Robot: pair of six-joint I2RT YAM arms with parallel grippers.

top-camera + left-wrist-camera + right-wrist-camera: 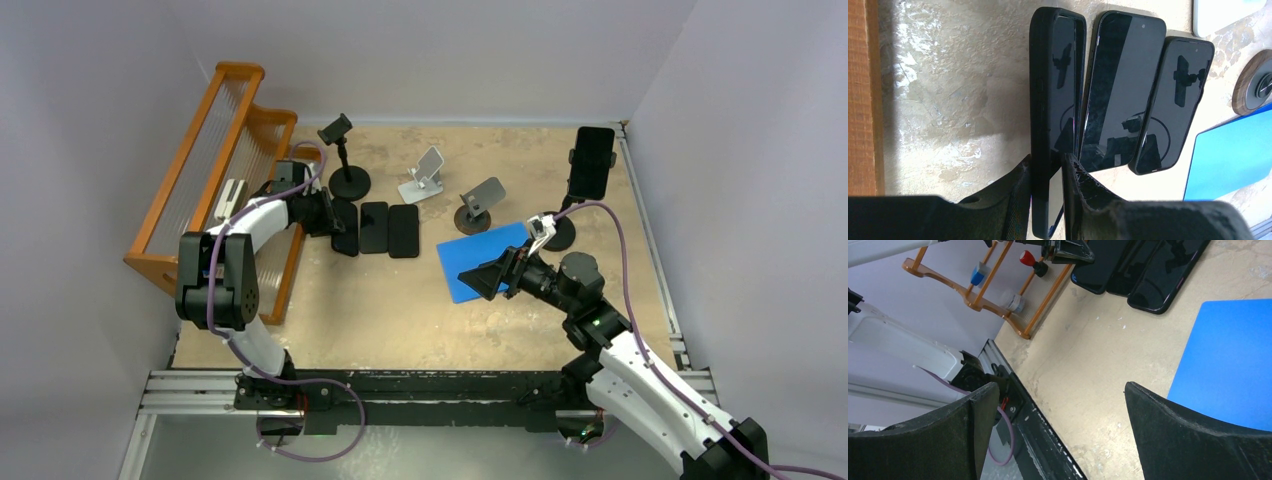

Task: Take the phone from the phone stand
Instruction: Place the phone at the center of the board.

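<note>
In the left wrist view, the lower end of the cased phone [1055, 85] disappears between the fingers [1020, 180] of the left end effector [1047, 167]. In the top view that end effector hides part of it. The right wrist view crops the row of phones at its upper edge and does not show the mounted phone [592, 162].

The table [400, 320] is a mottled tan board enclosed by pale grey walls. A wooden rack [181, 160] stands at its left side, and a blue mat [475, 250] lies right of centre.

The left end effector is clamped on the cased phone, which is tipped onto its long edge just beside the middle phone [1120, 90]. The mounted phone stands upright in its stand [565, 238] at the far right, beyond the right end effector [482, 282]. That end effector's fingers are spread wide over the mat.
</note>
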